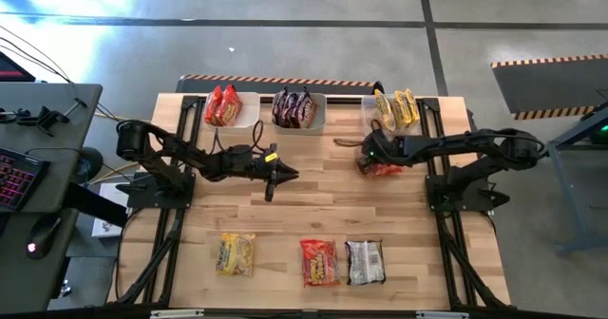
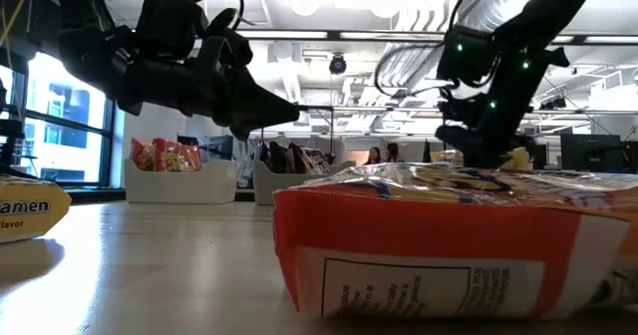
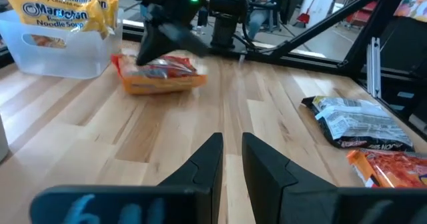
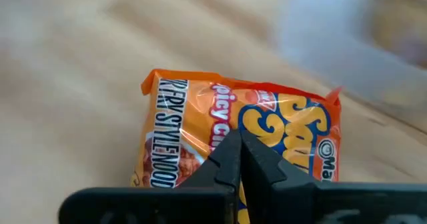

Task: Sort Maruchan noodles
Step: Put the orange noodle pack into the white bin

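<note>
Step in hand looks like placing or handling one red-orange packet [image 1: 383,168] near the yellow bin [image 1: 372,103]. The right pincer [image 1: 365,158] sits shut right over this packet; in the right wrist view its closed tips cross the wrapper, but whether they pinch it cannot be told. The packet lies on the bench [image 1: 313,200], just in front of the yellow bin, not in the red bin [image 1: 249,111]. Next move likely calls for carrying it across to that red bin. The left pincer [image 1: 269,192] hovers mid-bench, nearly closed, empty. Three packets wait at the near edge: yellow [image 1: 235,253], red [image 1: 319,261], silver [image 1: 364,261].
</note>
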Robot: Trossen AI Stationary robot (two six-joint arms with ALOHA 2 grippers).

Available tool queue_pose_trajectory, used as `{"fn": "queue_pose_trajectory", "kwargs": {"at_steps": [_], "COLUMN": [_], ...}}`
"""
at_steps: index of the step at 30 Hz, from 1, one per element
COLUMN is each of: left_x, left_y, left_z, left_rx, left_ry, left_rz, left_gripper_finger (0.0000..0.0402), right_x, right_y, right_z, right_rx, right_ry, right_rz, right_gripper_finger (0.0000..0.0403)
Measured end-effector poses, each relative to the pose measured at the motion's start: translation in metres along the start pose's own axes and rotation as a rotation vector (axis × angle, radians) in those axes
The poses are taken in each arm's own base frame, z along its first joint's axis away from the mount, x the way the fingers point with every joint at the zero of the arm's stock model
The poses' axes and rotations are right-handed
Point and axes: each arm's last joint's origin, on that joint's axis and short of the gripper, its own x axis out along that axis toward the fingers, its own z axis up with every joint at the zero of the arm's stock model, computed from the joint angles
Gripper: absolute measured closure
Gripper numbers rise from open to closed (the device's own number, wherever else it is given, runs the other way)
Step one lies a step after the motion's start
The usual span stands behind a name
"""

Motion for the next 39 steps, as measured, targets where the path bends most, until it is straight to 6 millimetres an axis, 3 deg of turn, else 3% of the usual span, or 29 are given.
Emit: {"fn": "queue_pose_trajectory", "kwargs": {"at_steps": [10,15,19,22,28,39], "left_x": [0.000,0.001,0.001,0.001,0.001,0.002], "left_y": [-0.003,-0.007,-0.007,-0.007,-0.007,-0.001], "left_z": [-0.001,-0.002,-0.007,-0.010,-0.011,-0.009], "left_rx": [-0.100,-0.116,-0.169,-0.189,-0.190,-0.275], "left_ry": [0.006,0.020,0.067,0.096,0.106,0.116], "left_rz": [-0.011,-0.023,-0.017,-0.010,-0.008,0.018], "left_gripper_finger": [0.0355,0.0355,0.0355,0.0355,0.0355,0.0355], "right_x": [-0.026,-0.064,-0.080,-0.074,-0.038,-0.006], "right_y": [0.057,0.072,0.063,0.051,0.028,0.041], "right_z": [-0.007,-0.002,-0.013,-0.025,-0.043,-0.025], "right_rx": [-0.441,-0.467,-0.377,-0.284,-0.108,-0.238], "right_ry": [-0.091,-0.049,0.143,0.235,0.260,-0.093], "right_rz": [0.542,0.486,0.288,0.165,0.078,0.392], "right_gripper_finger": [0.0402,0.0402,0.0402,0.0402,0.0402,0.0402]}}
